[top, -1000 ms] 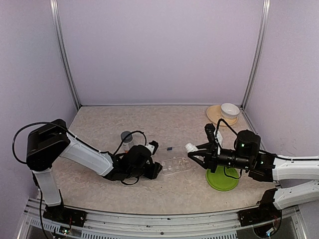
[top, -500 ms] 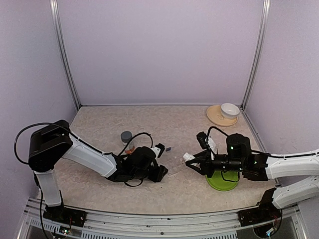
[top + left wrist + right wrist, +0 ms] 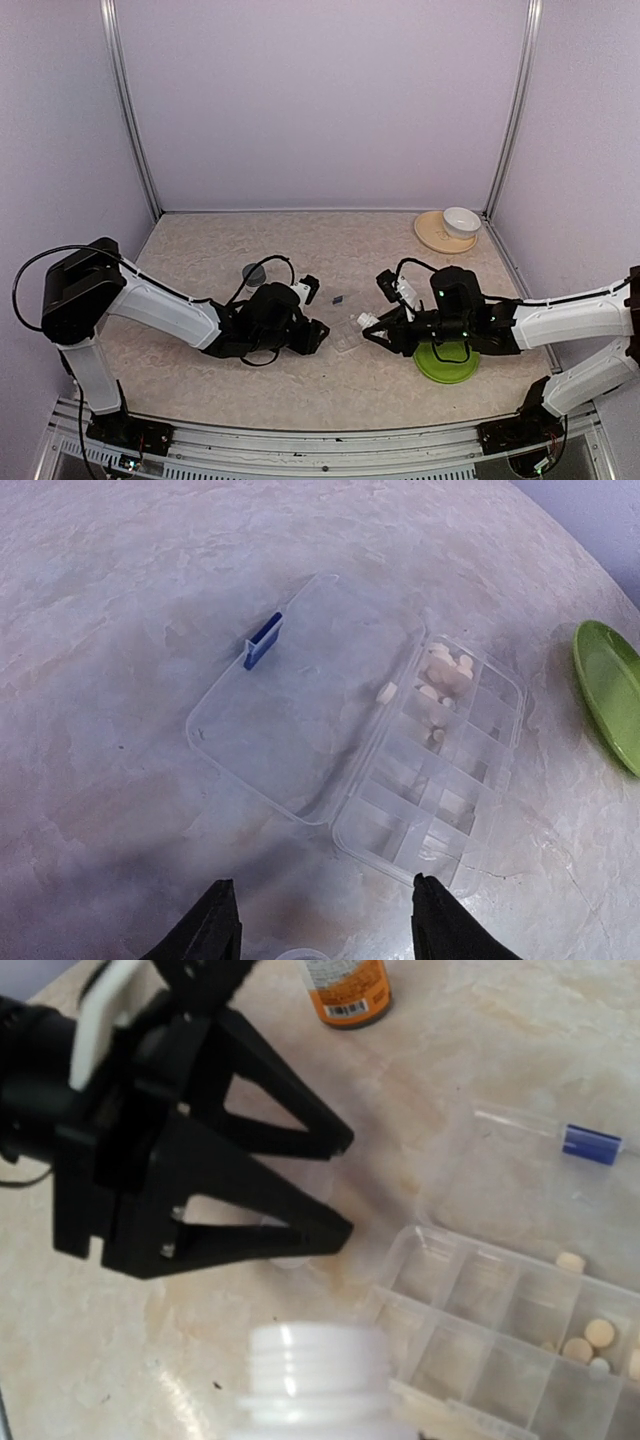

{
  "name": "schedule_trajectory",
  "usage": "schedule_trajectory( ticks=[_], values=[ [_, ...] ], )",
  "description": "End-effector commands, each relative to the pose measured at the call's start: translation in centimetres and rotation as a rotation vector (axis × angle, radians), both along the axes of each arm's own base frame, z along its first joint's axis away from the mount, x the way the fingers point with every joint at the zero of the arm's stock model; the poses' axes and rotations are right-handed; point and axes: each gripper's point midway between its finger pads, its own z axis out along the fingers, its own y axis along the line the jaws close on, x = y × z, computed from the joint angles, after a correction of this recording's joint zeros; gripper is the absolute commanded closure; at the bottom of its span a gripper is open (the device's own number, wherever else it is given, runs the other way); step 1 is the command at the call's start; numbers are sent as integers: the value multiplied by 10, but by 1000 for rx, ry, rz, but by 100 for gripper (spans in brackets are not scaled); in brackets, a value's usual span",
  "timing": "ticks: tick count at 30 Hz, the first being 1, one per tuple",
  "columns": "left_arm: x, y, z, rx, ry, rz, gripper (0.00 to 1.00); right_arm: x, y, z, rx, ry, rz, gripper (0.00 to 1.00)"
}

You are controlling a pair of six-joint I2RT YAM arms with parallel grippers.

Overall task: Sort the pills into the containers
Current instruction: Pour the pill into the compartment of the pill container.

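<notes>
Two grippers flank the pill organiser (image 3: 385,825), which lies open and flat on the table between them. Its lid (image 3: 300,720), with a blue latch (image 3: 262,640), is folded out on the side away from the green plate (image 3: 610,700).

We read the right gripper (image 3: 378,328) as clamped on an uncapped white bottle (image 3: 315,1365), though its fingers are hidden in its own wrist view. The bottle's mouth points toward the organiser and sits just short of the tray's near corner, so the compartments lie ahead of it and to its right.

The left gripper (image 3: 325,922) rests low on the organiser's opposite side with its jaws apart, holding nothing that we can make out. From there the tray's long axis runs diagonally away, parallel to the hinge.

A few pills (image 3: 445,670) sit in the compartments at the tray's far end. One loose pill (image 3: 386,692) lies on the lid just beside the hinge.

We judge that the right arm is the nearer and that the next pour turns on it: the mouth must come over a compartment, not the tray's rim.
</notes>
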Motion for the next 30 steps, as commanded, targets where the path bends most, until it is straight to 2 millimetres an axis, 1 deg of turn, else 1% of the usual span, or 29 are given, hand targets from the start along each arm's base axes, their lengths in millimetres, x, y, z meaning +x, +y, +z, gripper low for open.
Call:
schedule_trajectory(
  ticks=[1, 4, 11, 21, 30],
  values=[
    [1, 3, 12, -33, -7, 12, 42, 3, 9, -3, -27, 21, 10, 100],
    [1, 4, 16, -45, -11, 18, 39, 3, 12, -10, -46, 37, 14, 100],
    [2, 4, 26, -60, -24, 21, 37, 7, 17, -25, -84, 58, 15, 100],
    [3, 7, 26, -61, -25, 28, 37, 14, 21, -40, -138, 77, 3, 100],
    [3, 7, 26, -62, -24, 28, 36, 17, 19, -56, -188, 92, -9, 100]
  ],
)
